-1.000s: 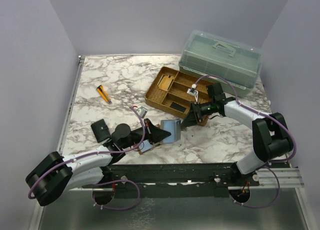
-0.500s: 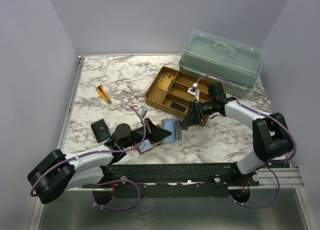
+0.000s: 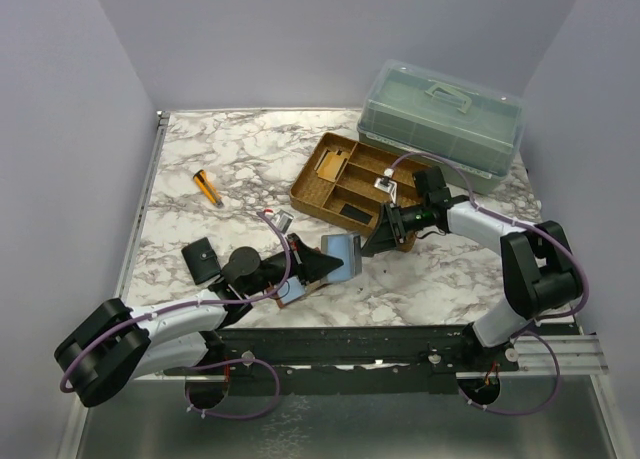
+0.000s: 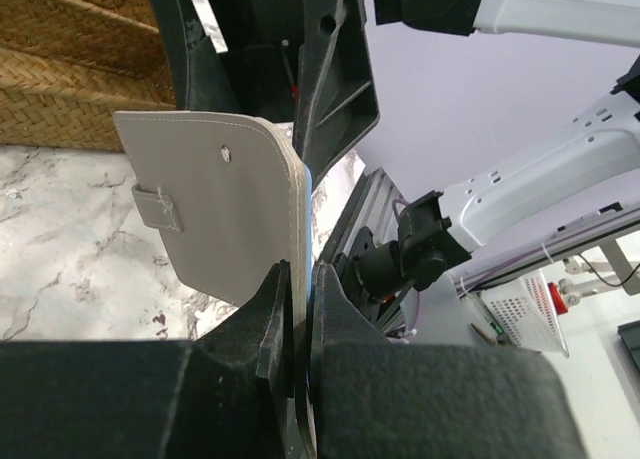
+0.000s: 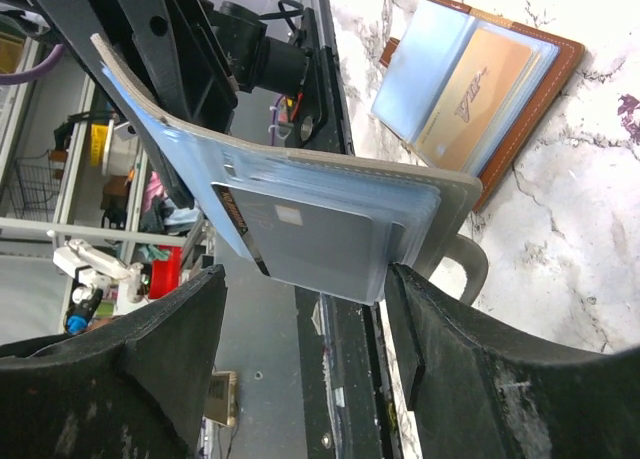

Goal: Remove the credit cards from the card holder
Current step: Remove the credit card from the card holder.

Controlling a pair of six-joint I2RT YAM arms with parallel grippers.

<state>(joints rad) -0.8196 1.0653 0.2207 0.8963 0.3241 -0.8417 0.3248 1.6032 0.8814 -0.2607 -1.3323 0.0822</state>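
- Top external view: the left gripper [image 3: 336, 268] reaches in from the near left over the marble table [image 3: 220, 149]. It holds a grey-blue folder [image 3: 343, 250] up off the tabletop.
- From the left wrist, I see both jaws closed tight on the folder's lower edge, with the grey cover standing above the fingers [image 4: 272, 314].
- The right gripper [image 3: 368, 245] comes in from the right to meet the folder. Its wrist view shows the jaws apart, one finger on each side of the folder. Whether either pad touches it, I cannot tell.
- A grey card [image 5: 310, 244] with a chip sits in the folder's clear pocket, between those spread fingers.
- The card holder [image 5: 480, 84] lies open and flat on the marble, showing a brown leather rim, a blue panel and a tan-orange card [image 5: 472, 104]. From above, it rests just beneath the left gripper.
- A wicker tray [image 3: 306, 185] and a lidded plastic box [image 3: 440, 119] sit further back, and a small black case [image 3: 203, 260] lies left of the left arm.
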